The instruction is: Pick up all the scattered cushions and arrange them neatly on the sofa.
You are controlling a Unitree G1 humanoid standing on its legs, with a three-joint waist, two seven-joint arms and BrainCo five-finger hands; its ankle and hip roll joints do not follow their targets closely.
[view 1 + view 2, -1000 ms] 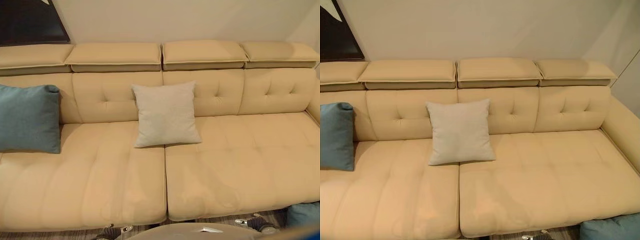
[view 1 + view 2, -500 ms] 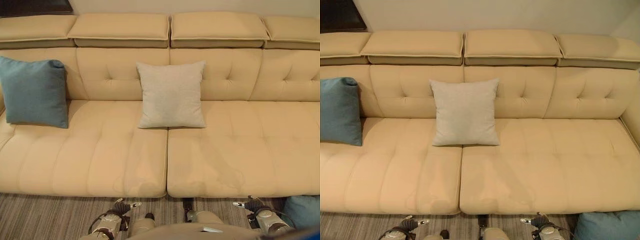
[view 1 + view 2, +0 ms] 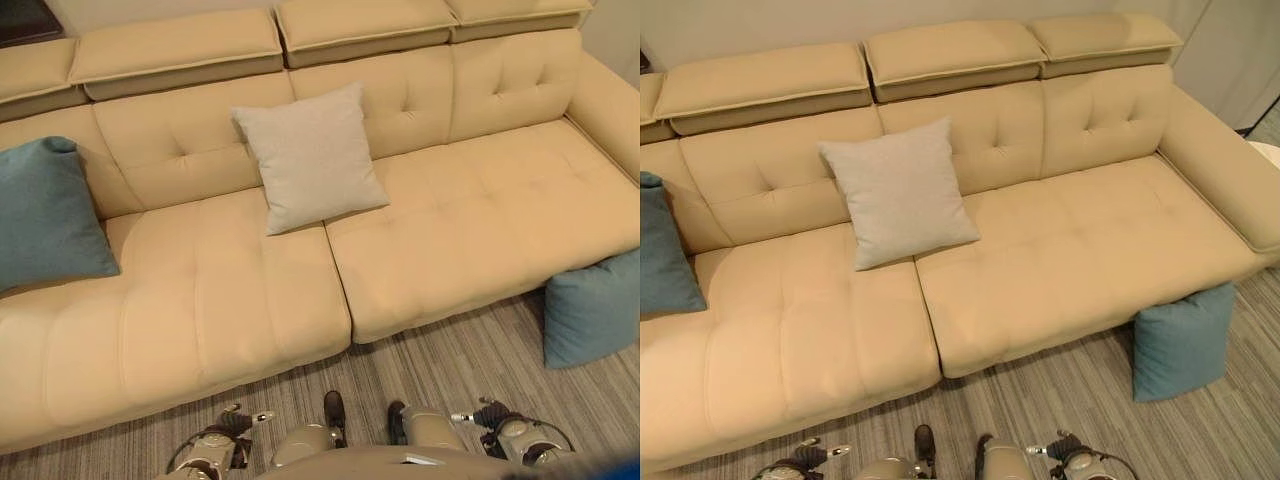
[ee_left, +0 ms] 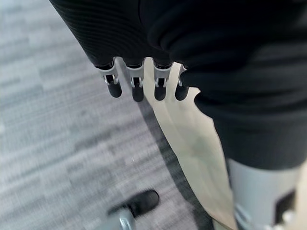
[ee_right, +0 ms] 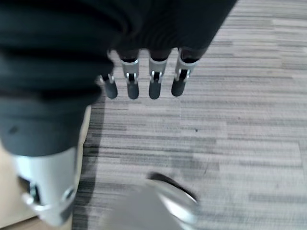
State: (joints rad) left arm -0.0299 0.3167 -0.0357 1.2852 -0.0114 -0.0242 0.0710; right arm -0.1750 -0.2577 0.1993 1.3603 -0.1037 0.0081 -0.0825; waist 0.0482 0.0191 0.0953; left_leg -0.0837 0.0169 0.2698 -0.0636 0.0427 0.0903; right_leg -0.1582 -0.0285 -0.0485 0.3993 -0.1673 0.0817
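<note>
Beige sofa [image 3: 1060, 250] across frame, grey cushion [image 3: 898, 190] centre, teal cushion [image 3: 45, 215] far left, 2nd teal cushion [image 3: 1180, 340] on carpet [image 3: 1060, 400] lower right, left hand [image 4: 136, 84] & right hand [image 5: 144, 81] fingers straight, empty.

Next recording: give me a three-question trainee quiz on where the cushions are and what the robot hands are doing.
1. True or false: the beige cushion leans on the sofa backrest.
2. Where is the teal cushion off the sofa? A. on the floor against the sofa front; B. on the armrest; C. in a robot hand.
3. Fill in: the left robot hand and right robot hand hang with straight fingers, holding ____.

Key: 1 true; 2 A; 3 nothing. Another teal cushion already stands on the seat.
</note>
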